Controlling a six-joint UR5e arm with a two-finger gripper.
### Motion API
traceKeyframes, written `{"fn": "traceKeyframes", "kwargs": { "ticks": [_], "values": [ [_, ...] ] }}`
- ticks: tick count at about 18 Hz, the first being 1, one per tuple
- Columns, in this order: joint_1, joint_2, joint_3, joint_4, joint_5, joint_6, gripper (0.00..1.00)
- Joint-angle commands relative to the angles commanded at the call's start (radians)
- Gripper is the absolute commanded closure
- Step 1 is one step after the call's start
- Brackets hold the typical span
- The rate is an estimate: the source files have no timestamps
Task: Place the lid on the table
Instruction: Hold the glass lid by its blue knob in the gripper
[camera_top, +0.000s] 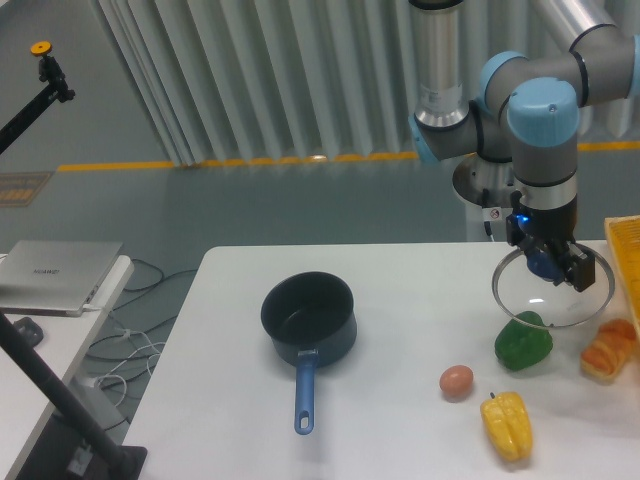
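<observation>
While the claw (550, 264) grips its blue knob, the lid (553, 290) hangs beneath, tilted

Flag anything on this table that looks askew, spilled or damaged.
Nothing looks spilled or damaged. The one oddity: the lid is off the saucepan, held tilted by its knob in the gripper above the green pepper.

From my station I see a dark blue saucepan (308, 318), uncovered, with its blue handle pointing toward the near edge. To its right lies a brown egg (456, 380), and beside that a yellow pepper (507, 425). A green pepper (523, 342) lies behind them, near a bread roll (610, 350). A yellow crate (626, 250) shows at the right edge. A silver laptop (55, 276) rests on the side desk (35, 365), cables trailing below.
</observation>
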Motion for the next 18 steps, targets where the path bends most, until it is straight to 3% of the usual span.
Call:
{"fn": "traceKeyframes", "kwargs": {
  "ticks": [7,18],
  "values": [
    [-0.008,0.003,0.000,0.002,-0.025,-0.012,0.84],
    [-0.095,-0.023,0.008,0.024,-0.043,-0.218,0.84]
  ]
}}
